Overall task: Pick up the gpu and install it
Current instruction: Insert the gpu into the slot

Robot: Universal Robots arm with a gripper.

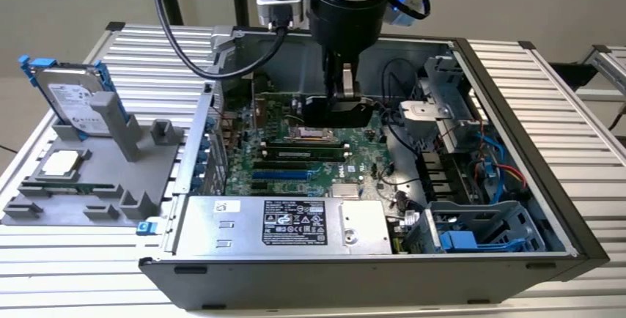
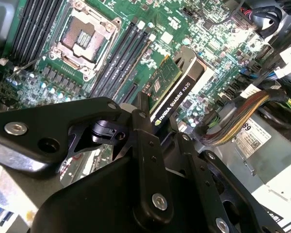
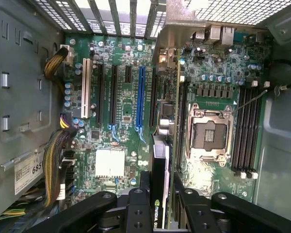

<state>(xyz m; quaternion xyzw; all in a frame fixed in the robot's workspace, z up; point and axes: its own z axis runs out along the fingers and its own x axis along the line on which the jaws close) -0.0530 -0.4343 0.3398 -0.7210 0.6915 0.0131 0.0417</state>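
Note:
My gripper reaches down into the open computer case and is shut on the gpu, a slim card with a black cooler and a green board. In both wrist views the gpu stands on edge between my fingers, over the green motherboard. It runs along the board between the blue slot and the CPU socket. Whether its edge touches a slot is hidden by the card itself.
A silver hard drive in a blue frame and a small square chip sit on the grey fixture at the exterior view's left. Inside the case are the power supply, cable bundles and a drive cage.

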